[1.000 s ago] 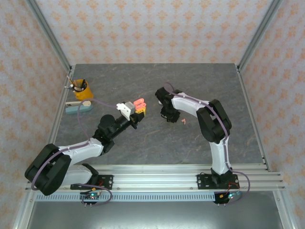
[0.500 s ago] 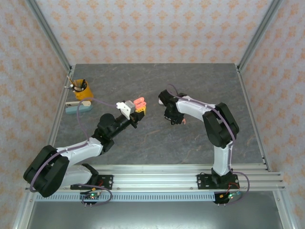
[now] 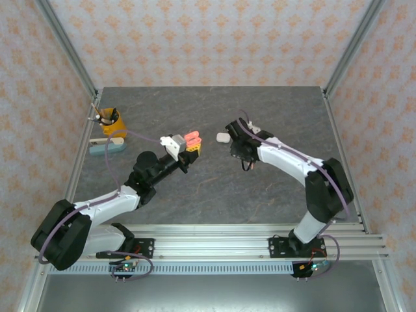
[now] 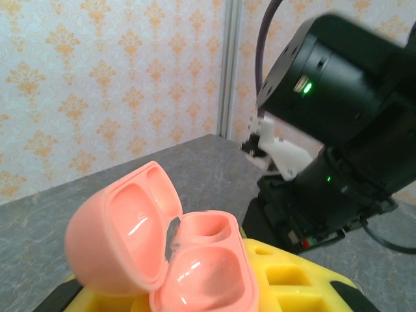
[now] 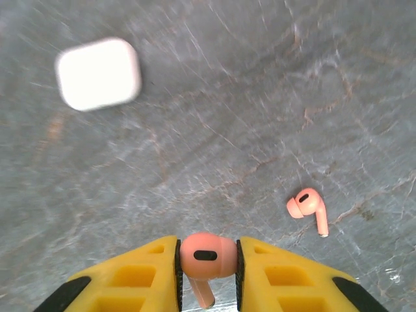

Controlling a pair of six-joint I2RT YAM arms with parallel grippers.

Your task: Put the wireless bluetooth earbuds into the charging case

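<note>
Left end effector [image 3: 190,147] clamps tight on the open coral-pink charging case [image 4: 169,253], lid tipped back | right end effector [image 5: 207,260] pinches one coral-pink earbud [image 5: 207,253] between its closed-in tips | second earbud [image 5: 307,207] lies on the grey worktop [image 5: 227,97] nearby | closed white case [image 5: 99,73] sits farther off

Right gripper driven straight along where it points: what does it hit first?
Probably bare table, between the white case and the loose pink earbud, though depth is unclear. The held earbud in the right gripper would touch down first.
</note>
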